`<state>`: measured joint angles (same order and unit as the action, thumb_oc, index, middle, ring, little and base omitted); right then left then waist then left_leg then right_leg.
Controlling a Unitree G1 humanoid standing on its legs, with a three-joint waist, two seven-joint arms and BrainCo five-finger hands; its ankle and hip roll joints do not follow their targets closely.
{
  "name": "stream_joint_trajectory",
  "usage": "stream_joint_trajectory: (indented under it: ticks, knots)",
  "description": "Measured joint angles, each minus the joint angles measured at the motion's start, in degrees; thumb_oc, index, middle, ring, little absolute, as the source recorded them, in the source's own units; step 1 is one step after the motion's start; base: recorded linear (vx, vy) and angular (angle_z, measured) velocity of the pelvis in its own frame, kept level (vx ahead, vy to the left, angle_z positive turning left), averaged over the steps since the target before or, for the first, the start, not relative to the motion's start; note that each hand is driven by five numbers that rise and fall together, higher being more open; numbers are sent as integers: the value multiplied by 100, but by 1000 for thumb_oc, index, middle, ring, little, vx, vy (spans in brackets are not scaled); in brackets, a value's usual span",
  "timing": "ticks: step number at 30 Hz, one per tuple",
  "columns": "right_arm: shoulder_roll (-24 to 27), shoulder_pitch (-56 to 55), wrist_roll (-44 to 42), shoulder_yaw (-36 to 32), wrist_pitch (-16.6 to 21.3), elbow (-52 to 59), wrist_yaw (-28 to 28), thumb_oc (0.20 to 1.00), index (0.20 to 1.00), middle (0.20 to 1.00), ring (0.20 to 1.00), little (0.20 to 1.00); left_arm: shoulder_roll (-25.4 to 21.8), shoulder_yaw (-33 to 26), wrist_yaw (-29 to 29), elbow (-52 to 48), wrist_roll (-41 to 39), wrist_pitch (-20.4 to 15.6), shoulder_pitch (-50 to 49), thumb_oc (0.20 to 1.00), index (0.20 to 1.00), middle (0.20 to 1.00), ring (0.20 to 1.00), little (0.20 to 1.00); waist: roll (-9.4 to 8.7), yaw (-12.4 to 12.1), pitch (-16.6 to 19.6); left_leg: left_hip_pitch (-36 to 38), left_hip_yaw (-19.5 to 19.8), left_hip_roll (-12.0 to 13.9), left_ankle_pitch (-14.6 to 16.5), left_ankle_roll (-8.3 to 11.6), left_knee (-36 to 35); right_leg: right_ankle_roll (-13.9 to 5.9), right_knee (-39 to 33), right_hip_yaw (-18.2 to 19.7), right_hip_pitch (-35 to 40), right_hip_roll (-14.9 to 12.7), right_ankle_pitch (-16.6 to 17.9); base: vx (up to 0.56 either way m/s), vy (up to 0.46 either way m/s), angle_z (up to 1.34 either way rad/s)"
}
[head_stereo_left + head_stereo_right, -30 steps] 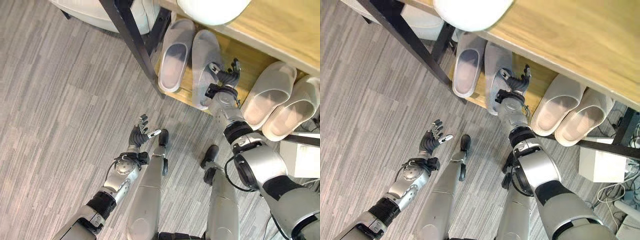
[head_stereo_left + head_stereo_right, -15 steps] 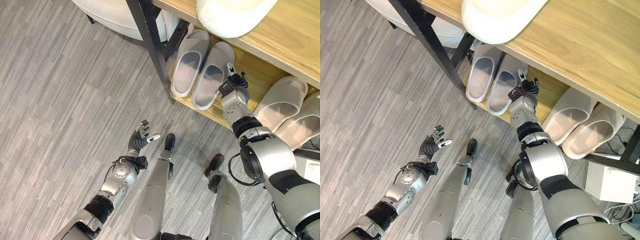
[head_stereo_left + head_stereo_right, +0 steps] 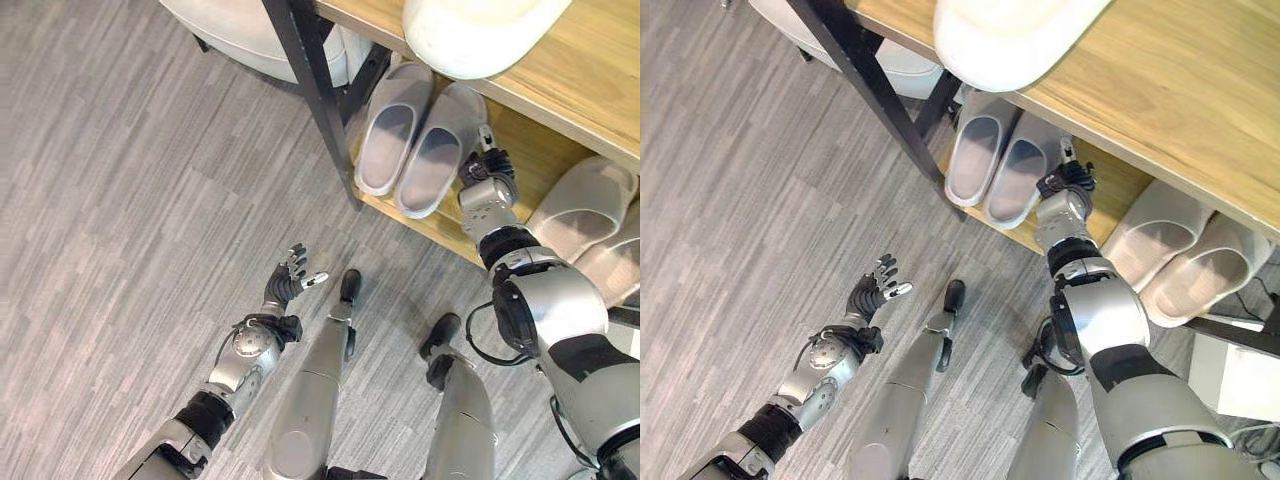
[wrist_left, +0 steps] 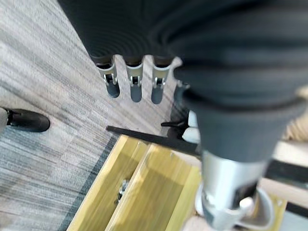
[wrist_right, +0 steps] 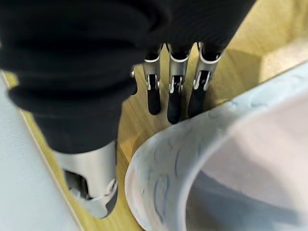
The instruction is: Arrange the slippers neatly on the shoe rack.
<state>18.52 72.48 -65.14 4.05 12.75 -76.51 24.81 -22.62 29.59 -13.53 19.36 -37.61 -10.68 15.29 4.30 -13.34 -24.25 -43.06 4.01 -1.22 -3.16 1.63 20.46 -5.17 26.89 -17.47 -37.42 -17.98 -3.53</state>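
The right hand (image 3: 487, 172) rested on the lower shelf (image 3: 520, 140) of the shoe rack, fingers straight and clamped on nothing — just beside the right slipper (image 3: 436, 155) of a grey pair. The left slipper (image 3: 392, 140) lay alongside it. The left hand (image 3: 289, 282) hovered over the floor (image 3: 130, 200), fingers spread apart.
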Motion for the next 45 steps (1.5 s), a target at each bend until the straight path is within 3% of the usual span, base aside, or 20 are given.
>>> stream_joint_trajectory:
  ticks: [2,4,6,9,12,15,16,17,18,19,20,22,26,30,35,38,41,45]
  knots:
    - [47,-71,336,446,-108,51,-46,1000,1000,1000,1000,1000,4,6,33,110,4,0,9,1000,1000,1000,1000,1000,-1,27,0,10,-3,-1,-3,-6,4,-2,-10,2,14,2,2,0,0,0]
    - [127,-99,1361,1134,-383,52,-144,1000,1000,1000,1000,1000,4,-51,53,187,7,-1,21,1000,1000,1000,1000,1000,-1,60,0,50,-21,12,-28,-43,4,-24,-11,20,42,18,34,-27,-22,-6]
    - [40,-602,2624,1872,-658,836,-129,1000,1000,1000,1000,1000,30,-99,18,356,28,2,48,1000,1000,1000,1000,1000,-58,240,-12,309,-77,92,-22,-41,-23,-84,-169,13,329,94,103,-78,-23,-17]
    - [-499,-1235,3501,1792,-846,1287,-195,1000,1000,1000,1000,1000,7,-107,-19,440,54,2,-42,1000,1000,1000,1000,1000,-170,389,0,841,-254,210,-25,-49,-283,-70,-642,102,804,265,325,-50,-2,-39]
    - [-633,-2156,4033,1855,-973,2332,-307,1000,1000,1000,1000,1000,50,-338,-3,505,63,24,-173,1000,1000,1000,1000,1000,-423,662,121,1216,-392,323,-17,37,-543,-43,-1070,197,1141,401,401,38,-15,-30]
    - [-599,-4780,4470,2198,-990,4349,-502,1000,1000,1000,1000,1000,123,-657,55,949,303,141,-544,1000,1000,1000,1000,1000,-854,1007,654,2163,-674,392,-17,38,-1060,-119,-1877,327,2031,556,650,155,-70,-39]
    - [-543,-5889,4637,2237,-1008,5244,-685,1000,1000,1000,1000,1000,192,-811,94,947,360,170,-731,1000,1000,1000,1000,1000,-892,1131,778,2524,-815,431,-26,29,-1228,-210,-2055,330,2363,539,719,193,-103,-38]
    - [-334,-7489,4941,2269,-941,6665,-1040,1000,1000,1000,1000,1000,312,-1170,240,912,565,193,-1111,1000,1000,1000,1000,1000,-885,1161,889,3203,-889,422,-75,38,-1610,-245,-2383,304,2966,580,767,138,-80,-45]
    - [-62,-8374,5175,2328,-917,6919,-1285,1000,1000,1000,1000,1000,323,-1299,288,972,687,187,-1513,1000,1000,1000,1000,1000,-865,1276,1404,3480,-953,442,-52,71,-1917,-290,-2703,331,3269,652,787,127,-78,-44]
    - [101,-8428,5279,2054,-960,6196,-1431,1000,1000,1000,1000,1000,319,-1305,387,1186,786,204,-1521,1000,1000,1000,1000,1000,-798,1412,1835,3620,-1005,500,-109,186,-2165,-255,-2875,318,3317,736,816,144,-88,-33]
    - [196,-8519,5275,1695,-972,5995,-1558,1000,1000,1000,1000,1000,358,-1302,501,1167,817,213,-1581,1000,1000,1000,1000,1000,-693,1431,1990,3780,-1010,532,-293,196,-2469,-266,-2996,324,3384,801,909,127,-82,-18]
    - [766,-8690,5291,1453,-924,6151,-2170,1000,1000,1000,1000,1000,248,-1171,888,978,1226,257,-1912,1000,1000,1000,1000,1000,-415,1467,2135,4030,-1096,603,-306,216,-2561,-248,-3196,362,3614,888,953,89,-42,-18]
    - [1075,-8713,5584,1336,-938,6117,-2625,1000,1000,1000,1000,1000,81,-917,1314,530,1656,320,-2055,1000,1000,1000,1000,1000,-233,1479,2178,4029,-1107,653,-260,301,-2560,-227,-3196,427,3592,942,939,43,-16,-4]
    - [1041,-8737,5699,1239,-865,5798,-2899,1000,1000,1000,1000,1000,-427,-422,1777,-109,2073,364,-2094,1000,1000,1000,1000,1000,-220,1511,2179,4063,-1265,673,-237,270,-2562,-179,-3197,590,3529,948,911,44,-12,-20]
    - [956,-8654,5850,1325,-951,5073,-3009,1000,1000,1000,1000,1000,-835,725,2365,-644,2787,438,-1324,1000,1000,1000,1000,1000,-196,1739,2157,4123,-1412,650,-214,246,-2565,-224,-3197,726,3508,917,968,11,-18,-16]
    - [946,-8504,5851,1330,-946,5043,-2992,1000,1000,1000,1000,1000,-729,1535,2692,-1120,3019,481,-458,1000,1000,1000,1000,1000,-155,1843,2125,4123,-1448,649,-217,247,-2564,-210,-3197,795,3510,921,998,4,-20,-8]
    - [947,-8187,5857,1344,-948,5041,-2955,1000,1000,1000,1000,1000,-410,1897,2884,-1592,3007,519,297,1000,1000,1000,1000,1000,-82,1937,2071,4121,-1473,648,-218,248,-2564,-215,-3196,809,3502,925,1011,-1,-12,-5]
    - [953,-7897,5899,1331,-940,5056,-2885,1000,1000,1000,1000,1000,-218,1722,2965,-2430,2555,513,744,1000,1000,1000,1000,1000,51,2016,2036,4149,-1516,674,-232,276,-2551,-222,-3196,827,3498,951,1025,0,-18,-5]
